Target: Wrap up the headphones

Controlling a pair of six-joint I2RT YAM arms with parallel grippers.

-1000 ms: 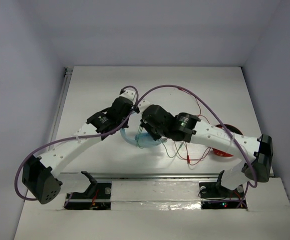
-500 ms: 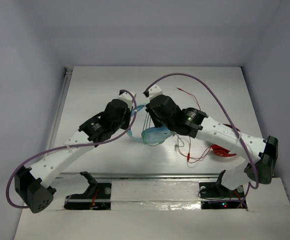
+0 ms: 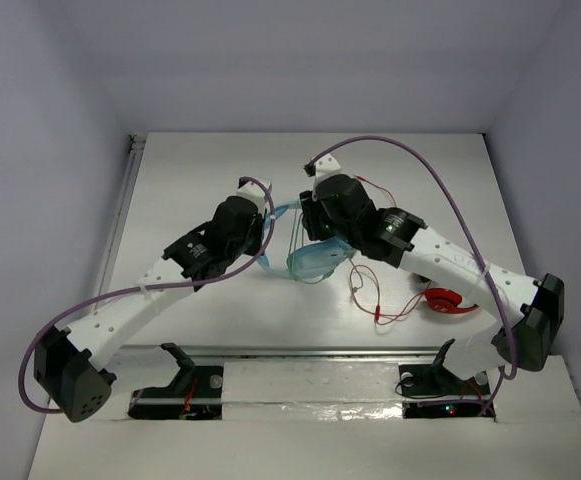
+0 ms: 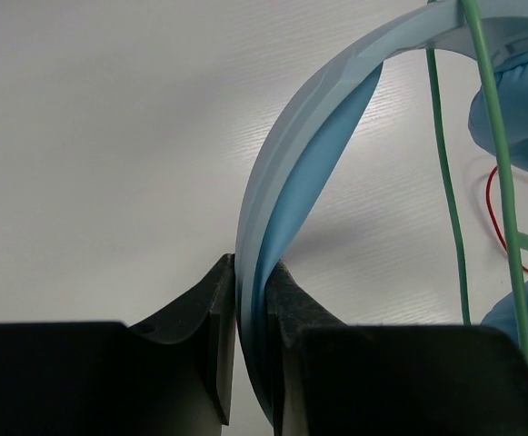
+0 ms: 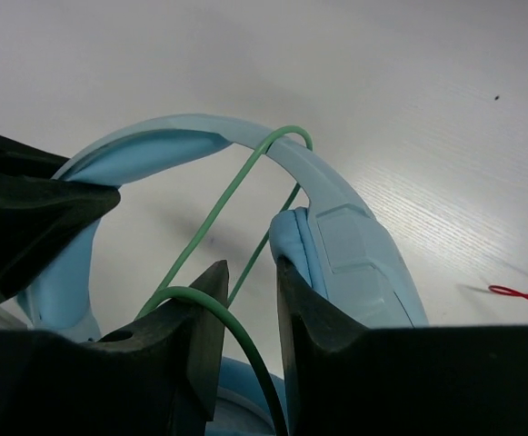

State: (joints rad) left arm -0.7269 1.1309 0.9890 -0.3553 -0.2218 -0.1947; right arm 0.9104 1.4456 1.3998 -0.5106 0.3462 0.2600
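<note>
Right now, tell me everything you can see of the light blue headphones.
The headphones are light blue, with a smooth plastic shell, a softer blue lining, padded ear cups and a wide headband. The left gripper is shut on the headband, above the white table. The thin green cable drapes over the headband and runs down between the fingers of the right gripper. It is unclear whether the cable is pinched there.

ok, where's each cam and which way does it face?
Top external: fixed above and behind the bases, looking down at the table; both arms show, meeting at the blue headphones.
Left wrist: on the left arm, looking along the left fingers, shut on the headband.
Right wrist: on the right arm, looking past the right fingers; the green cable runs between them.
Shared: both wrist views show headband and cable.
</note>
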